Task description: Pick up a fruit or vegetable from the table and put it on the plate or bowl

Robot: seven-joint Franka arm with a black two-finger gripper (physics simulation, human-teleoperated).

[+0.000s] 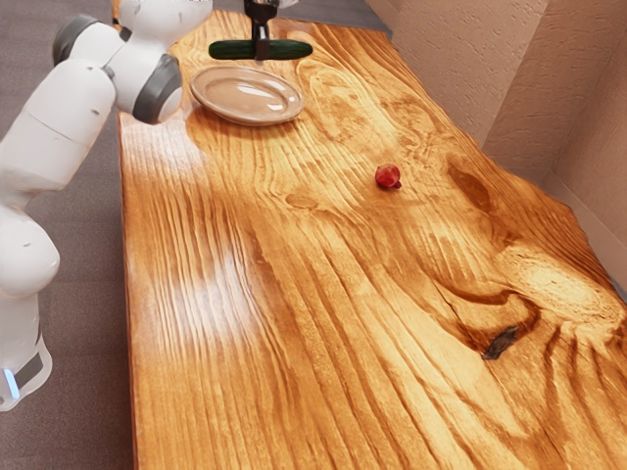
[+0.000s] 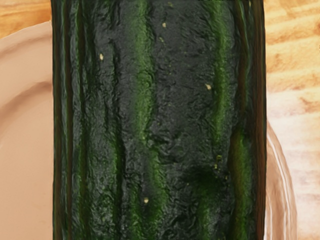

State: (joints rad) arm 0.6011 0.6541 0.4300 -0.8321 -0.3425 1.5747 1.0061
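A dark green cucumber (image 1: pixel 235 50) hangs level in the air at the top of the exterior view, with my black gripper (image 1: pixel 261 47) shut on its middle. It is just above the far side of the tan plate (image 1: pixel 247 95), which rests on the wooden table near the arm. In the wrist view the cucumber (image 2: pixel 160 125) runs across right under my hand, with the plate (image 2: pixel 25 150) beneath it on one side and its rim (image 2: pixel 280 190) on the other. A small red fruit (image 1: pixel 388 176) lies on the table further toward the exterior view's right.
The wooden table (image 1: pixel 343 323) stretches toward the exterior view's right and front. A beige wall (image 1: pixel 490 59) stands along its far right side. The white arm (image 1: pixel 69 117) comes in from the exterior view's left.
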